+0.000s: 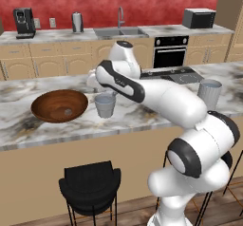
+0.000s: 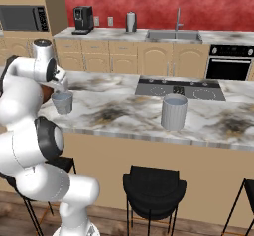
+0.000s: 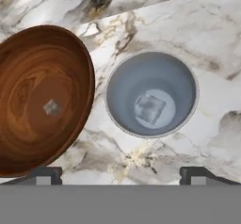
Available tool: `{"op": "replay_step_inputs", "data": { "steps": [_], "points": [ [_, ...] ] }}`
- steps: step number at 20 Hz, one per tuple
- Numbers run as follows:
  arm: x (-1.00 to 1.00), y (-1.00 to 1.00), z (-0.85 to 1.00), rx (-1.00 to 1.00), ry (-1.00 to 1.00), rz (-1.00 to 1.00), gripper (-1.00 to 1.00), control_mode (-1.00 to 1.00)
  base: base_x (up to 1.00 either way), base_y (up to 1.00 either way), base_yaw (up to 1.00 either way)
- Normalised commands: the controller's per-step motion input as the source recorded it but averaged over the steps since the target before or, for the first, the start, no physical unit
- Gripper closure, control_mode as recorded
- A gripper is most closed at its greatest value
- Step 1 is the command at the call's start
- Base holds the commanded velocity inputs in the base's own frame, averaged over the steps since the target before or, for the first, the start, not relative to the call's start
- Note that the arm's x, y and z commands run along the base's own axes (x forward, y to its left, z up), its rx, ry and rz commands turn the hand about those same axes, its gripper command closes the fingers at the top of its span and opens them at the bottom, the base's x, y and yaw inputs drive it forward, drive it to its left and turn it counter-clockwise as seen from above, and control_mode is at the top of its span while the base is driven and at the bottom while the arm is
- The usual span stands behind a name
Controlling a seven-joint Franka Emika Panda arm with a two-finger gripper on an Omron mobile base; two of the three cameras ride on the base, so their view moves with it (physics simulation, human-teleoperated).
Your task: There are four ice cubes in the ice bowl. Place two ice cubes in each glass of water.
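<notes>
A marble island counter (image 1: 28,125) carries the wooden ice bowl (image 1: 59,105) near its left end, with the shorter glass (image 1: 105,105) just beside it toward the counter's front edge. The gripper (image 3: 120,173) hangs above this glass, fingertips spread wide and empty. 1 ice cube (image 3: 149,108) lies inside the glass; 1 cube (image 3: 52,107) rests mid-bowl, beside the gripper's line. The taller glass (image 1: 209,93) stands well apart, toward the right end.
</notes>
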Motion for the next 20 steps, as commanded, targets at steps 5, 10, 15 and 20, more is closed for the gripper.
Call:
{"op": "replay_step_inputs", "data": {
  "steps": [5, 10, 15, 20],
  "points": [
    [-0.13, 0.5, 0.13, -0.03, -0.02, 0.39, -1.0, -1.0, 0.0, 0.0, 0.0],
    [-0.12, 0.59, 0.01, -0.09, -0.02, 0.26, -1.0, -1.0, 0.0, 0.0, 0.0],
    [-0.06, 0.46, 0.02, -0.13, 0.0, 0.21, -1.0, -1.0, 0.0, 0.0, 0.0],
    [0.0, 0.44, 0.0, -0.13, 0.0, 0.14, -1.0, -1.0, 0.0, 0.0, 0.0]
  ]
}}
